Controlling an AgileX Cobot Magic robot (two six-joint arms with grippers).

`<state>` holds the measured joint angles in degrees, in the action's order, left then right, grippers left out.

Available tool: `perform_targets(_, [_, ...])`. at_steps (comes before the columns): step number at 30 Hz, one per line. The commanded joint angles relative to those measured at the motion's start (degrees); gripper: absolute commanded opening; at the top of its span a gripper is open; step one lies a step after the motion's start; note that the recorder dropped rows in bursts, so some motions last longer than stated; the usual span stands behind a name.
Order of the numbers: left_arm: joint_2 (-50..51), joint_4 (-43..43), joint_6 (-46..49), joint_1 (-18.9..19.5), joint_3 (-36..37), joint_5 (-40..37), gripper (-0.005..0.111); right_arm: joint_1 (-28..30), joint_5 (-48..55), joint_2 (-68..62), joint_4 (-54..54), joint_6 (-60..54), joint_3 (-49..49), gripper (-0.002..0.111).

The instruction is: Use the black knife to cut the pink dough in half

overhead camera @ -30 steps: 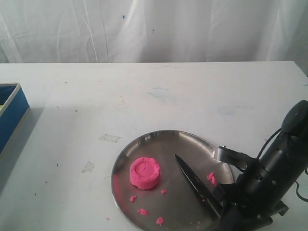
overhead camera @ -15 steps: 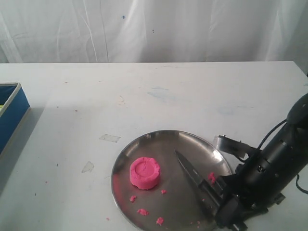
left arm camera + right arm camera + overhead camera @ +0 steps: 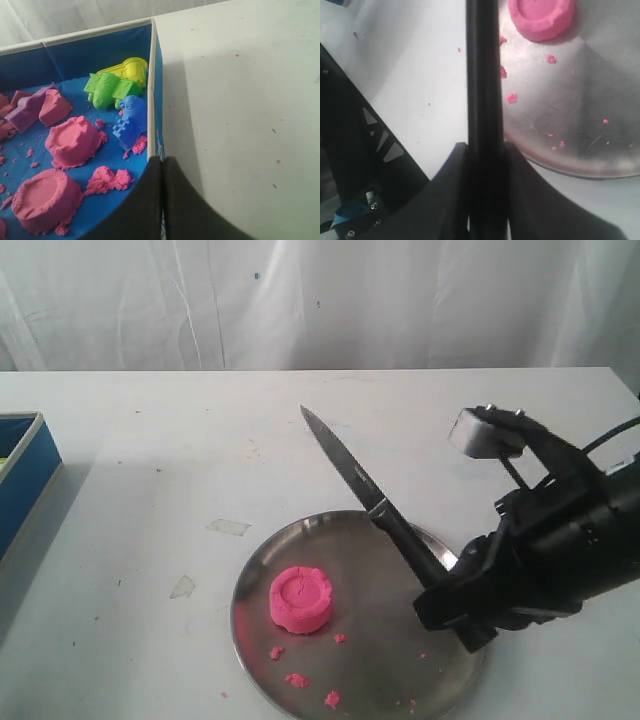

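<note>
The right claw pinches the handle of the black knife, fingers pressed against both sides as the right wrist view confirms. The blade is held clear of the steel plate, slanting up and away with its tip over the bare counter. The pink dough sits whole and uncut on the plate's left part, well apart from the blade. Small pink crumbs lie near the plate's front edge.

The left claw hangs over the rim of a blue box holding moulds and pink material; its fingers are pressed together on nothing.

Risks noted: the grip is on a slim handle far from the tip, so downward pressure could twist the knife in the fingers. Nothing steadies the plate, and an off-centre cut may push the dough sideways or slide the plate on the counter.
</note>
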<state>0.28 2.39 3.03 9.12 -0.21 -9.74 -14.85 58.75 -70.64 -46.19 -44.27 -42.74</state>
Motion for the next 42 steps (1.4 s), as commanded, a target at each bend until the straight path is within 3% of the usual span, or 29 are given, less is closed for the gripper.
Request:
perform_targets(1, [-0.3,-0.6,-0.1,-0.1,0.2,0.3,0.000,-2.8,-2.0,9.3,3.6,-0.4,0.1,0.000])
perform_targets(11, [-0.3,-0.2,0.4,-0.1,0.2,0.5,0.000,-3.0,-1.5,14.2,4.4,1.0,0.1,0.000])
perform_targets(14, [-0.3,10.6,11.2,-0.1,0.2,5.9,0.000,-3.0,-1.6,14.2,4.4,1.1,0.1,0.000])
perform_targets(19, [-0.3,10.3,10.9,-0.1,0.2,19.6,0.000,-3.0,-4.1,14.2,4.4,1.1,0.1,0.000])
perform_targets(20, [-0.3,8.8,5.9,-0.2,0.2,22.0,0.000,-3.0,-4.5,14.2,4.4,1.1,0.1,0.000])
perform_targets(21, [-0.3,5.7,-12.8,-0.5,0.2,25.1,0.000,-3.0,-5.2,14.2,4.4,1.1,0.1,0.000])
perform_targets(22, [-0.3,5.2,-25.8,-0.5,0.2,26.1,0.000,-3.0,-5.9,14.2,4.4,1.1,0.1,0.000])
perform_targets(23, [-0.3,6.1,-48.3,-0.5,0.2,27.4,0.000,-3.0,-6.9,14.2,4.4,1.1,0.1,0.000])
perform_targets(25, [-0.3,6.2,-66.8,-0.5,0.2,34.9,0.000,-3.0,-8.5,14.2,4.4,1.1,0.1,0.000])
perform_targets(26, [-0.3,6.2,-69.7,-0.5,0.2,38.1,0.000,-3.0,-9.0,14.2,4.4,1.0,0.1,0.000])
perform_targets(28, [-0.3,5.1,-68.4,-0.4,0.2,45.2,0.000,-3.0,-9.9,14.0,4.7,1.0,0.1,0.000])
perform_targets(33, [-0.3,0.4,-54.9,-0.3,-2.3,46.9,0.000,-3.0,-14.6,12.8,3.6,1.2,1.7,0.000])
perform_targets(35, [0.4,-0.5,-43.2,-0.3,-4.7,46.1,0.000,-3.0,-15.5,12.2,3.2,2.2,2.4,0.000])
perform_targets(38, [3.8,-0.4,-22.6,-0.3,-8.1,39.1,0.000,-3.0,-15.5,11.4,2.8,2.5,2.3,0.000])
perform_targets(39, [6.0,-0.8,-21.2,-0.3,-8.7,36.8,0.000,-3.0,-15.5,11.1,2.4,2.5,2.3,0.000])
perform_targets(42, [13.9,-1.8,-29.0,-0.5,-9.0,37.3,0.000,-3.0,-15.5,11.1,2.2,2.5,2.3,0.000])
